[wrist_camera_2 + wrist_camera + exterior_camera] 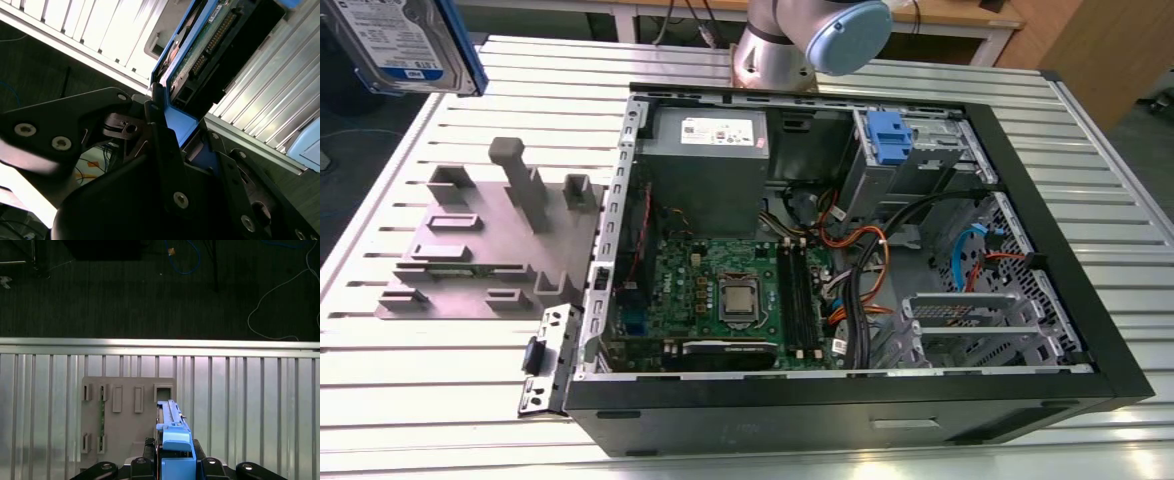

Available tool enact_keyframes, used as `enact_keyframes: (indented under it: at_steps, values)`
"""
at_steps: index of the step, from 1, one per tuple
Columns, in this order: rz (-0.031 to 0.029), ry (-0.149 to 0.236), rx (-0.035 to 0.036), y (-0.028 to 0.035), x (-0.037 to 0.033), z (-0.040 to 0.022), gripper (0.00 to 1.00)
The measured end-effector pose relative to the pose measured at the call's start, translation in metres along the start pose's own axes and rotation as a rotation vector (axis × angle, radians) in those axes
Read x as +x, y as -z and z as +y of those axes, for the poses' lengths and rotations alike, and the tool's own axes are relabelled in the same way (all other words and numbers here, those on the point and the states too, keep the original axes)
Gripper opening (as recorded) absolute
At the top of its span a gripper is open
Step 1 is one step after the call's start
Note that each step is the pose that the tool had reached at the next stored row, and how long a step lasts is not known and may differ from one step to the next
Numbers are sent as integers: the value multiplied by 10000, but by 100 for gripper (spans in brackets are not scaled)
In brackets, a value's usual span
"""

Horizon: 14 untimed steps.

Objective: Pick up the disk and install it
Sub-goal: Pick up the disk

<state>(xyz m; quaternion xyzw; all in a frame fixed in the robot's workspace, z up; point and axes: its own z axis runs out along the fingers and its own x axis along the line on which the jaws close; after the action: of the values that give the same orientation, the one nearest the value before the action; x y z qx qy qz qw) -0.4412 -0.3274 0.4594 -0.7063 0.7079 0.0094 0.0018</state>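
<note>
1 disk (pixel 407 40), gripper (pixel 173 452) jaws clamped on it, label vis in exterior view

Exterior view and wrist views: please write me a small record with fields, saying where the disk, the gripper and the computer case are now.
disk: hard drive with blue side rails, held in the air, exterior view's upper left
gripper: shut on the disk
computer case: open, lying on the slatted table
fixture plate: grey, on the table, at the exterior view's left of the case
install: not yet done, disk outside the case
</note>
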Motion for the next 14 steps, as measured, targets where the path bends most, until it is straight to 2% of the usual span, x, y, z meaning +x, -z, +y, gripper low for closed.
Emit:
enact_keyframes:
  at_steps: [14]
  values:
    - [0,0,0,49,-1,1,36]
